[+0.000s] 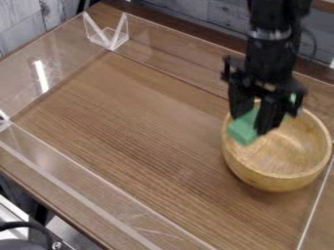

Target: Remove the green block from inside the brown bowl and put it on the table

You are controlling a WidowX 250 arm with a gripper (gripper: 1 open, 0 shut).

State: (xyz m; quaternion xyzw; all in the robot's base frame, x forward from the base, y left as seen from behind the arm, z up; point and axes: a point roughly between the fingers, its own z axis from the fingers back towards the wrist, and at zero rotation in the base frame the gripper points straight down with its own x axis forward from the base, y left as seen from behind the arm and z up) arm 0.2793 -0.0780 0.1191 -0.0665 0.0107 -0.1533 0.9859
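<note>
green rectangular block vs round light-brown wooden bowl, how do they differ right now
The small bright green rectangular block is flat-faced and held in the shut black gripper above the bowl; the round light-brown wooden bowl is far wider, curved, and rests on the wood-grain table. The bowl holds nothing visible.

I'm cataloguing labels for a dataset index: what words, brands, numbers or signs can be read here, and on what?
None: no readable text on the claw, the green block, the brown bowl, the table or its clear plastic walls.
</note>
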